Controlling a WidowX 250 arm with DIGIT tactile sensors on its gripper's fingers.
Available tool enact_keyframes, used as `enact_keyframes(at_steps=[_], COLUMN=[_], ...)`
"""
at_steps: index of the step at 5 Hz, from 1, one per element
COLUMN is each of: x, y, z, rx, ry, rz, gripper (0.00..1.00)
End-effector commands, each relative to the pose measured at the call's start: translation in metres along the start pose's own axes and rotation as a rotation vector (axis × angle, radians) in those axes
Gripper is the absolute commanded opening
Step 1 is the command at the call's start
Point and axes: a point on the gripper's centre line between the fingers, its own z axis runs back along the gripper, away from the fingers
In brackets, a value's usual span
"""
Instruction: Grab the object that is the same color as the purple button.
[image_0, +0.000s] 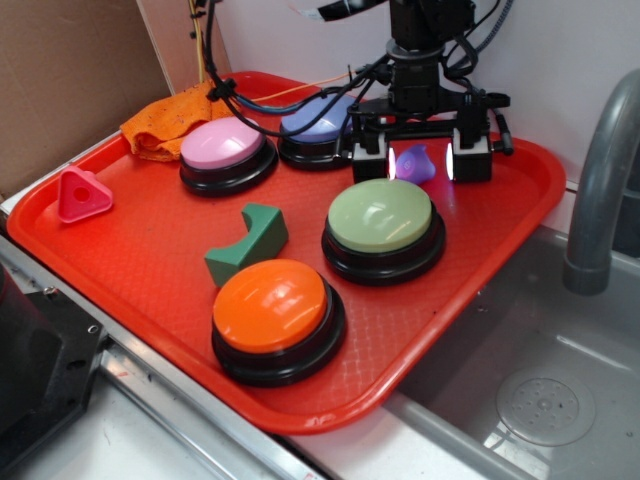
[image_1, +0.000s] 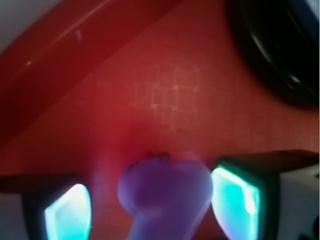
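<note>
The small purple teardrop object (image_0: 416, 163) lies on the red tray (image_0: 150, 250) at the back, just right of the purple button (image_0: 318, 122). My gripper (image_0: 420, 165) is lowered over it and stands open, one finger on each side. In the wrist view the object (image_1: 165, 192) lies between the glowing pads (image_1: 67, 212). The right pad is at or very near the object's side, while a gap of red tray shows on the left. The tray's raised rim (image_1: 60, 55) runs across the upper left.
A green-domed button (image_0: 383, 222) stands right in front of the gripper. Also on the tray are an orange button (image_0: 272, 310), a pink button (image_0: 224, 150), a green arch block (image_0: 250, 243), a pink triangle (image_0: 83, 195) and an orange cloth (image_0: 165, 125). A sink and faucet (image_0: 600, 180) lie to the right. A button's black base (image_1: 280, 55) is close.
</note>
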Motion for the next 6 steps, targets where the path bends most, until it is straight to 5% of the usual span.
enact_keyframes(at_steps=[1, 4, 5, 6], x=[0.008, 0.021, 0.014, 0.006], y=[0.010, 0.070, 0.099, 0.126], z=[0.011, 0.096, 0.118, 0.125], rx=[-0.018, -0.053, -0.038, -0.055], ry=[-0.024, 0.112, 0.090, 0.141], rz=[-0.017, -0.205, -0.291, -0.448], gripper=[0.00, 0.00, 0.00, 0.00])
